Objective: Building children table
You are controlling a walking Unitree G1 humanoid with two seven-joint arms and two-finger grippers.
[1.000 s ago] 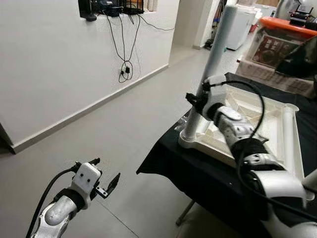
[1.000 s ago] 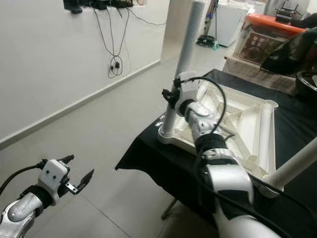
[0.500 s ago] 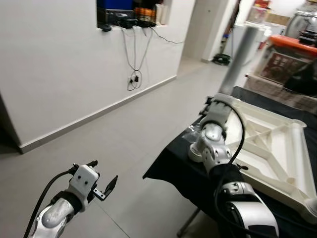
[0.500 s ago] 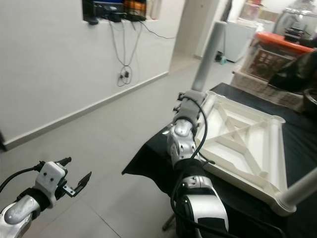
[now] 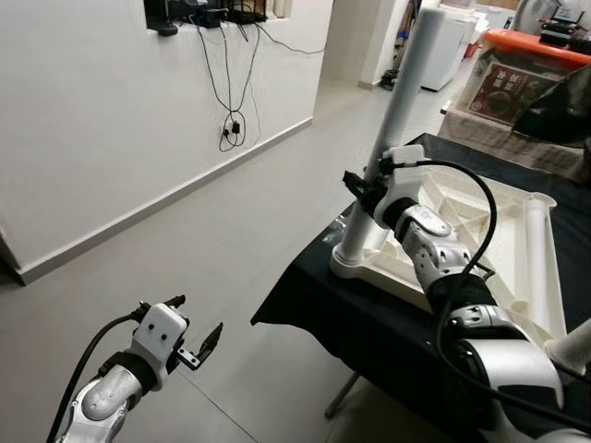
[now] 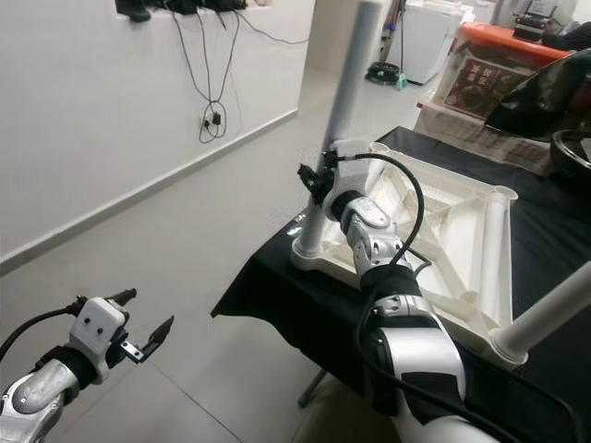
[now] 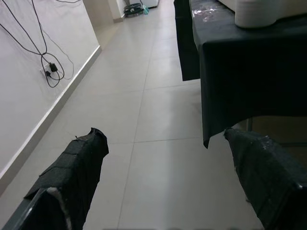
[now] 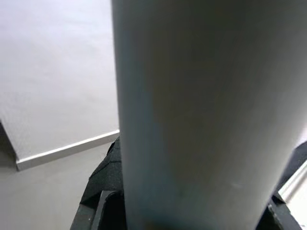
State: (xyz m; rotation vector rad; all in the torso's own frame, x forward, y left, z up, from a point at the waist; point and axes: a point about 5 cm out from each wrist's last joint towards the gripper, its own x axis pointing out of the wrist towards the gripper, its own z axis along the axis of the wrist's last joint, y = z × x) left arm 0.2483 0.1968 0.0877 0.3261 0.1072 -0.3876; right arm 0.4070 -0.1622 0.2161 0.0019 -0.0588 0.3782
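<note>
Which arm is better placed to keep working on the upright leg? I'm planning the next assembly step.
Right. The right gripper is already at the upright leg standing in the corner of the upside-down tabletop. The left gripper is open, high over the floor and well away from the black-draped table.

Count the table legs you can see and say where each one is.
3: one upright leg at the tabletop's near-left corner, held by the right gripper; one lying along its right edge; one angled at the near-right corner. Others may be hidden.

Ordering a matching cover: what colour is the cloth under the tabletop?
Black cloth, clearest in the left eye view.
</note>
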